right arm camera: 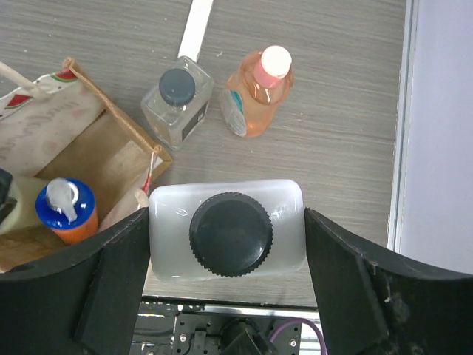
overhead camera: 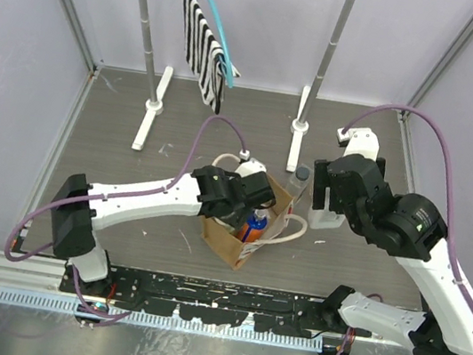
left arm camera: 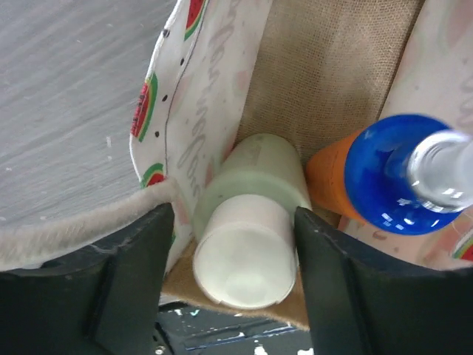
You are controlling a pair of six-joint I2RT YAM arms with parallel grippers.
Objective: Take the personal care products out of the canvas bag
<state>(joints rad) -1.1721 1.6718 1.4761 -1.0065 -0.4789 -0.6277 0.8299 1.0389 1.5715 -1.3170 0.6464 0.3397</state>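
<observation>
The canvas bag sits mid-table, its burlap and printed lining showing in the left wrist view. My left gripper reaches into it. Its jaws are open either side of the olive-green bottle's cream cap, with a fold of lining by the left finger. The orange bottle with blue cap stands beside it in the bag. My right gripper is shut on the white squarish bottle, right of the bag. The clear grey bottle and peach bottle stand on the table.
A clothes rack with white feet stands at the back, with a striped cloth on a blue hanger. The bag's cream loop handle lies toward the right gripper. Grey walls close in both sides.
</observation>
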